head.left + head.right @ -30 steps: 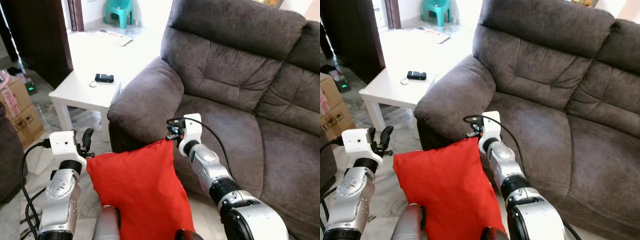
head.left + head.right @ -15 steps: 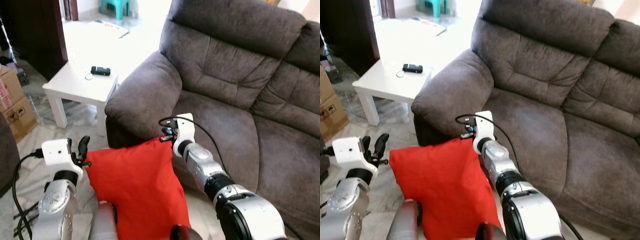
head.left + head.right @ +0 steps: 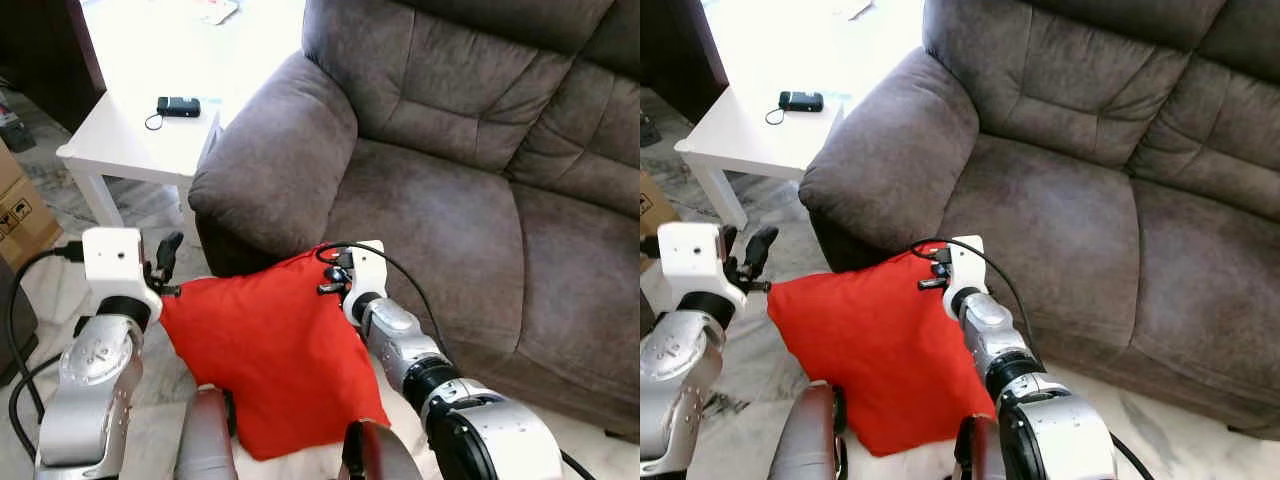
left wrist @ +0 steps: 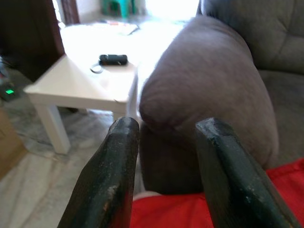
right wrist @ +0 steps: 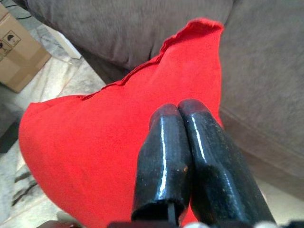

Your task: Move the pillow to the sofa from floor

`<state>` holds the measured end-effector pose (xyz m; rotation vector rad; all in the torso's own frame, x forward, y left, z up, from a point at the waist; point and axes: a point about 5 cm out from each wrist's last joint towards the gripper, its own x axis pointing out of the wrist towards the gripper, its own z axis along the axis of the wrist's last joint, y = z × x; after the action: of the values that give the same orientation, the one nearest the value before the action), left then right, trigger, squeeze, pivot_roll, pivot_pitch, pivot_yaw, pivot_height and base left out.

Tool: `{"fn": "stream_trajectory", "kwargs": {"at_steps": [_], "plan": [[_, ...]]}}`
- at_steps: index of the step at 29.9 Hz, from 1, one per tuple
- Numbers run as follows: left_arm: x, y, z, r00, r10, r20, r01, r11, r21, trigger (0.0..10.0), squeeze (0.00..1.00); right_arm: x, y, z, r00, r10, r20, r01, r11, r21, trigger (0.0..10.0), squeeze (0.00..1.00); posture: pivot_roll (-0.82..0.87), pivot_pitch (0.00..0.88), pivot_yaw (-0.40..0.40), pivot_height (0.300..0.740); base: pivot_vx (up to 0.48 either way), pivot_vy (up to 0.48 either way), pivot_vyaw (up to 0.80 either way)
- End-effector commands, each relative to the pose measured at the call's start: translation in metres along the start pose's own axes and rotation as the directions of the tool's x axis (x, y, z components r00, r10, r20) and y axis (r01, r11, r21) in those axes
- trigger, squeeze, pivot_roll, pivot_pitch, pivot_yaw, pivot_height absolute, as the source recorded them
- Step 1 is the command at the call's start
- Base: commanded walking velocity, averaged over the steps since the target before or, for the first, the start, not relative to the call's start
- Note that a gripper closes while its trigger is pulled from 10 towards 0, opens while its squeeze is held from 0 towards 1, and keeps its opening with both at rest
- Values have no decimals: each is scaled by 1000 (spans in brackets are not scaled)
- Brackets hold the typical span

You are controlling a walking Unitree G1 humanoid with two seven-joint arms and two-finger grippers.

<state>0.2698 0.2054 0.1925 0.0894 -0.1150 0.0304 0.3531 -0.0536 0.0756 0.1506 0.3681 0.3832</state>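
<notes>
I see the soft red fabric pillow (image 3: 265,360) resting tilted between both tools, one corner pointing up at the plush grey sofa (image 3: 440,200). Left tool (image 4: 164,156) spread apart at its edge; right tool (image 5: 183,142) pressed together against it.

– How many pillows were there?
– One red pillow (image 3: 265,360), lower middle.
– And seating?
– One grey sofa (image 3: 470,150), upper right.
– Tables?
– One white table (image 3: 130,140), upper left, carrying one black device (image 3: 178,106).
– Boxes?
– One cardboard box (image 3: 22,215), left edge.
</notes>
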Motion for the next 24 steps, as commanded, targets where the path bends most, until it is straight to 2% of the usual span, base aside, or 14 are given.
{"fn": "stream_trajectory", "kwargs": {"at_steps": [1, 7, 9, 15, 24], "plan": [[-3, -7, 5, 999, -36, -2, 36, 999, -22, 10000, 0, -1, -2, -6, 1000, -14, -17, 14, 1000, 25, 10000, 0, 208, 267, -193, 626, 0, 0, 0], [-5, -8, 11, 1000, -21, -9, 20, 998, -63, 10000, 0, 1, 5, -3, 1000, -3, 2, 3, 993, 117, 10000, 0, 222, 294, -192, 626, 0, 0, 0], [-6, -8, 14, 1000, -21, -9, 20, 996, -82, 10000, 0, 2, 9, 1, 1000, 7, 23, -11, 986, 164, 10000, 1000, 225, 296, -191, 626, 0, 0, 0], [-8, -10, 19, 1000, -18, -14, 16, 994, -112, 10000, 0, 5, 16, 12, 997, 36, 72, -52, 971, 233, 10000, 1000, 227, 305, -197, 626, 0, 0, 0], [-10, -14, 22, 1000, -24, -14, 21, 988, -153, 10000, 0, 6, 22, 19, 991, 79, 107, -100, 972, 212, 10000, 1000, 227, 316, -205, 626, 0, 0, 0]]}}
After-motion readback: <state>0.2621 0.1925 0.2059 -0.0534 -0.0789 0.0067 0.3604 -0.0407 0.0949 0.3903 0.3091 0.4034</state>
